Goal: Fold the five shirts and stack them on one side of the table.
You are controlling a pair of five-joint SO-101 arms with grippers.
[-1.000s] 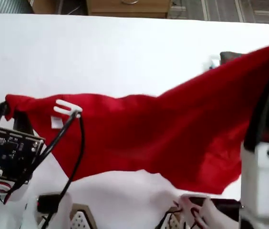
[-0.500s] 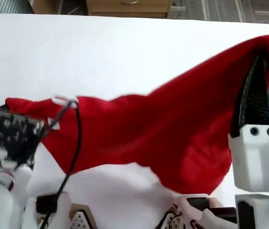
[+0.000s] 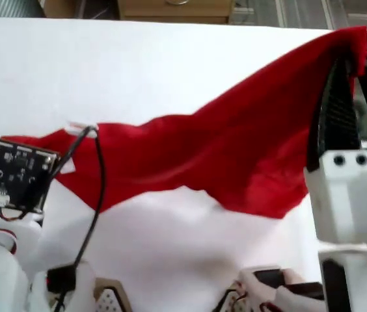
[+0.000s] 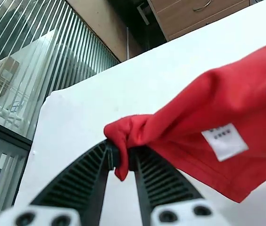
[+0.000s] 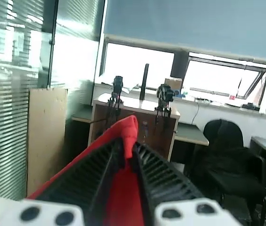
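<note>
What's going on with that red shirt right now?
Both arms hold the red shirt up over the white table, spread out between them. The left gripper is shut on a bunched corner, low near the table. The right gripper is shut on the opposite end and held much higher, so the cloth slopes up toward it. The shirt is not folded yet, and its lower edge hangs loose.
</note>
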